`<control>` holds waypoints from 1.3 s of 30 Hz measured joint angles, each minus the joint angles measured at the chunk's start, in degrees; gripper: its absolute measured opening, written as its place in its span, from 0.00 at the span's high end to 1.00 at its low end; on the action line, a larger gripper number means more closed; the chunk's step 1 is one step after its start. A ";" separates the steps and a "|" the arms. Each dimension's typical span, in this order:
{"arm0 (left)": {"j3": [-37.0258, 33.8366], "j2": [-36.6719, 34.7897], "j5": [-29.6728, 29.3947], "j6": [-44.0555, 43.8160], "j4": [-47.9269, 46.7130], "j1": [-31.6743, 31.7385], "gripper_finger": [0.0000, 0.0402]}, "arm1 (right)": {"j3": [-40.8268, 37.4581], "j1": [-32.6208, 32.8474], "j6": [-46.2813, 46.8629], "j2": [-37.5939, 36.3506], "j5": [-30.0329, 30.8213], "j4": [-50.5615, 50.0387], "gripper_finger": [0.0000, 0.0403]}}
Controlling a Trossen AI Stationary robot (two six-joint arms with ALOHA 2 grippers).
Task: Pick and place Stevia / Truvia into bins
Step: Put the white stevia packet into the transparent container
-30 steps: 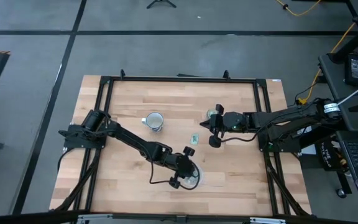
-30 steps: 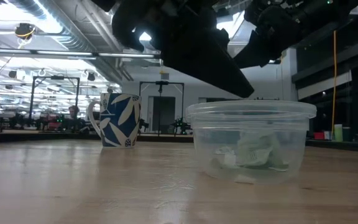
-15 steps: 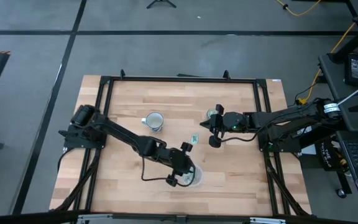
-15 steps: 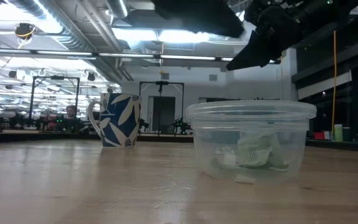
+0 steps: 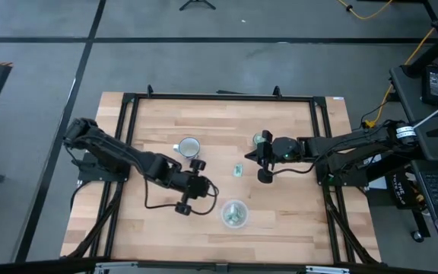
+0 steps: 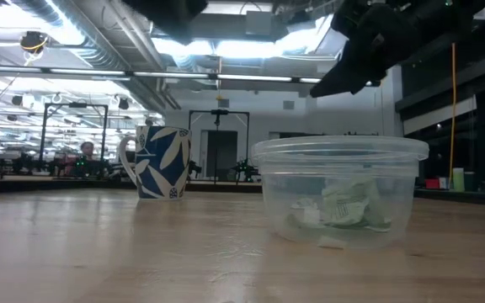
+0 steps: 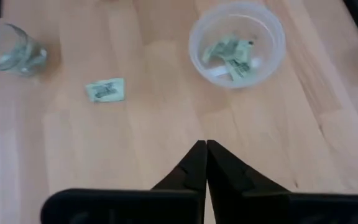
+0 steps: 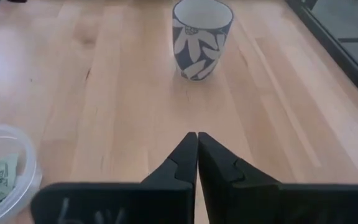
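Note:
One green and white sachet lies flat on the wood between the small glass cup and the round clear container. Crumpled sachets lie on that container's bottom. The small glass cup stands upright near my right gripper. My left gripper is shut and empty, left of the container. My right gripper is shut and empty, right of the loose sachet, pointing toward the mug.
A blue and white flowered mug stands upright, left of the loose sachet. A black frame runs round the table. Bare wood lies along the near edge and to the left of the mug.
My left gripper has drawn back from above the round container toward the table's left and risen out of the low view, closing. The container and its sachets lie where they were.

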 joint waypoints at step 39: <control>-23.84 -11.11 4.41 6.26 17.40 11.74 1.00 | 12.47 -0.20 5.69 9.46 -7.63 -24.34 0.70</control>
